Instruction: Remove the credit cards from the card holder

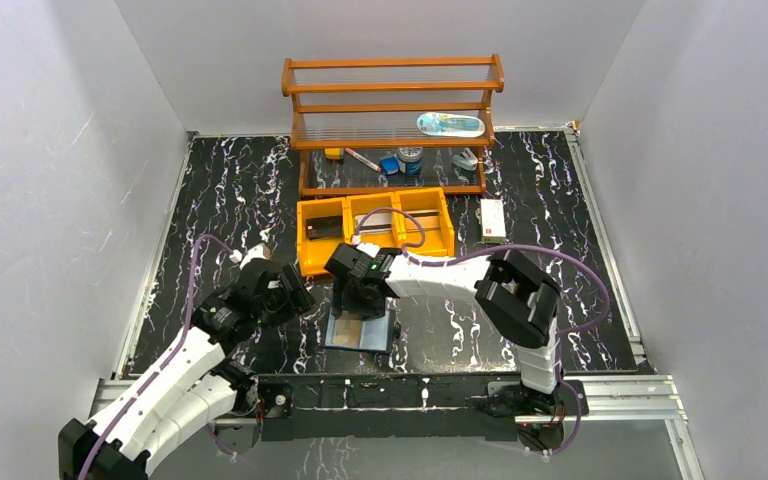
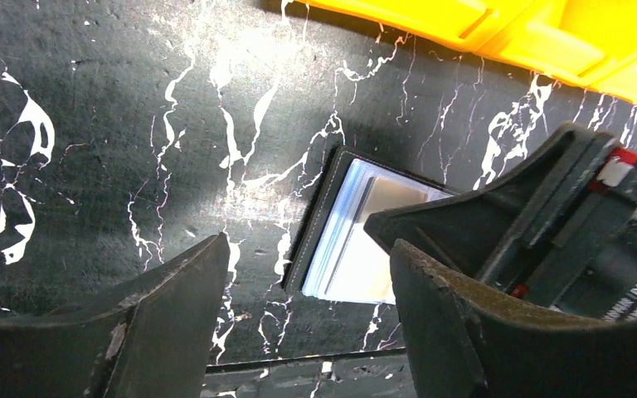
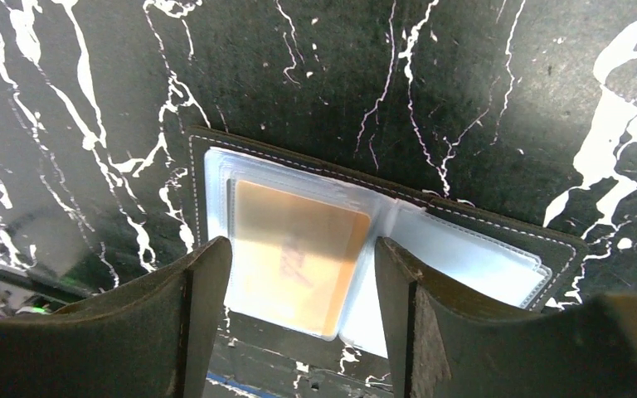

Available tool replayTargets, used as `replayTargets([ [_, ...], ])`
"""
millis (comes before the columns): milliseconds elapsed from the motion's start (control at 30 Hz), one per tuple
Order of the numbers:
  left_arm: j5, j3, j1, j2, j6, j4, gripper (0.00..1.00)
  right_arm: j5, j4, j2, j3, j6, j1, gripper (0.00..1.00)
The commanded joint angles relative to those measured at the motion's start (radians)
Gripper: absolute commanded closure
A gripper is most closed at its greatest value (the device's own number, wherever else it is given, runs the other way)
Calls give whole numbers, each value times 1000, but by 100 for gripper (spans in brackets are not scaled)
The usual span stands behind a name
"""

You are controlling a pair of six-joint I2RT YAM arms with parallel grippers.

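**Card holder open flat, tan card in its sleeve**

Your left gripper [image 1: 290,292] sits at 9 o'clock of the card holder [image 1: 360,333], jaws apart with nothing between them. The holder lies open on the black marbled table [image 1: 220,200], at 6 o'clock of the yellow tray [image 1: 305,262]. It has a black stitched rim and pale blue-grey sleeves inside. From the right wrist, one tan-brown card [image 3: 294,240] fills the left panel. You cannot tell whether the pale right panel holds a card. Your right gripper [image 1: 360,298] hangs over the holder, jaws apart either side of the tan card; contact is unclear. It hides the holder's far part from above and its right half from the left wrist.
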Motion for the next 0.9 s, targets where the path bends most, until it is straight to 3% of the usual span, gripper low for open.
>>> replayTargets([
  [0,-50,-15,-2,-39,-28,-36,30,79,-110,17,64,10,18,27],
  [267,-60,-11,-3,-53,-45,-46,29,102,-168,81,145,4,38,26],
  [533,-160,-11,-3,-118,-129,-117,28,117,-186,118,182,0,48,26],
  [867,-198,-2,-3,-149,-156,-145,28,137,-200,92,228,1,59,24],
])
